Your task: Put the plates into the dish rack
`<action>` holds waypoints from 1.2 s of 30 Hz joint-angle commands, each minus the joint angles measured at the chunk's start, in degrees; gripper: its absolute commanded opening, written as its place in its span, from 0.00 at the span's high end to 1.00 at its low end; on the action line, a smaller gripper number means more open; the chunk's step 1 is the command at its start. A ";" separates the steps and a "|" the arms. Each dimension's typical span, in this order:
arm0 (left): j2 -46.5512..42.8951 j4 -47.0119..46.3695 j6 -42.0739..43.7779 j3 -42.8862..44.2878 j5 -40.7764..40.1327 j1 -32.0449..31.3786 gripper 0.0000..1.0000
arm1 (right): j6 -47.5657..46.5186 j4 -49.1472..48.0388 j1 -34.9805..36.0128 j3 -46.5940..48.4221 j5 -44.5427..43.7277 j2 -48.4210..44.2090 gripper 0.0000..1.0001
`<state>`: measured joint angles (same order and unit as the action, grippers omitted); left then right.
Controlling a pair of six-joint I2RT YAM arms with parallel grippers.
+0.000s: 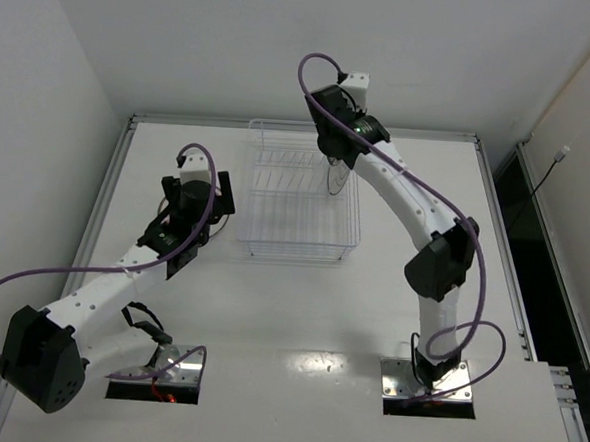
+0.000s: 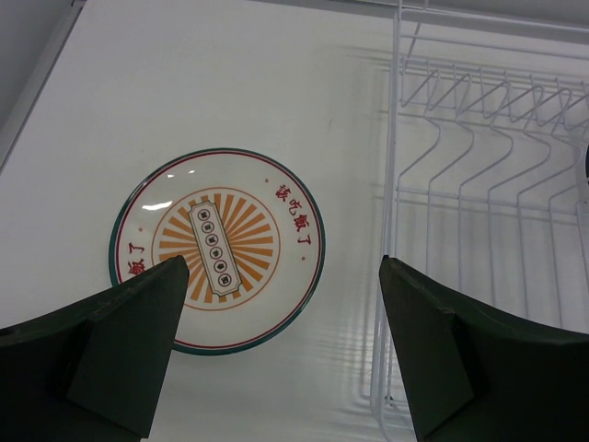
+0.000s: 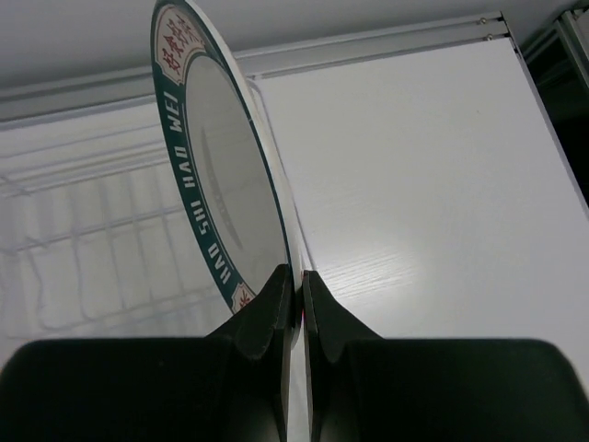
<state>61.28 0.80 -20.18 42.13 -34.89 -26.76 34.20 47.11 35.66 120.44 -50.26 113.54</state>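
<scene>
holding the teal-rimmed plate (image 3: pixel 230 175) on edge, the right tool (image 3: pixel 296 299) is pinched narrow on the plate's lower rim, one finger on each face. the plate stands close to upright, leaning a little, with white lettering showing along its teal band. in the top view this tool hangs over the far right part of the dish rack (image 1: pixel 301 196); cannot tell whether the plate touches the wires. the left tool (image 2: pixel 281 276) is spread wide with nothing between its fingers and hovers above the desk (image 1: pixel 299 321) just left of the rack. beneath it the orange-patterned plate (image 2: pixel 217 244) lies flat and face up on the desk, near the rack's left wall but apart from it. in the left wrist view one finger overlaps the plate's lower left rim; cannot tell whether they touch.
</scene>
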 commanded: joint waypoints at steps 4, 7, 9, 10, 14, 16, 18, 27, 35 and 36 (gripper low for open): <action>-1.69 -1.50 -0.38 0.94 -0.44 -0.66 0.17 | -4.84 -6.16 -3.32 -1.96 1.13 5.20 1.00; -2.21 -1.50 -0.38 0.94 -0.96 -0.66 0.17 | -2.91 -6.68 -3.84 -4.86 2.00 6.61 1.00; -2.21 -1.50 -0.38 0.94 -0.96 -0.66 0.17 | -1.77 -7.73 -4.37 -7.58 4.20 7.23 1.00; -2.74 -1.50 -0.38 0.94 -0.96 -0.66 0.17 | -1.76 -8.52 -4.37 -8.55 5.08 7.23 1.00; -2.74 -1.50 -0.38 0.94 -1.49 -0.66 0.17 | -1.76 -9.14 -5.51 -9.96 10.25 8.54 1.00; -2.74 -1.50 -0.38 0.94 -1.49 -0.66 0.17 | -1.07 -7.66 -5.51 -10.75 11.41 8.54 0.84; -2.74 -1.50 -0.38 0.42 -2.10 -0.66 0.16 | -1.06 -7.65 -5.51 -11.98 11.41 6.09 0.67; -0.37 -1.50 -2.32 -0.12 -9.82 -0.66 0.10 | 0.52 -9.03 2.11 -33.19 15.97 -16.30 0.49; 5.51 1.22 -11.70 -0.12 -2.47 8.19 0.06 | 5.44 -20.55 14.60 -66.67 33.18 -43.81 0.39; 7.26 2.09 -13.02 -0.12 -0.11 9.52 0.06 | 6.40 -25.01 16.96 -70.13 38.60 -47.67 0.39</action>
<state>66.06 1.65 -26.89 41.82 -39.24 -21.67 36.53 29.45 50.11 60.60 -23.46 69.80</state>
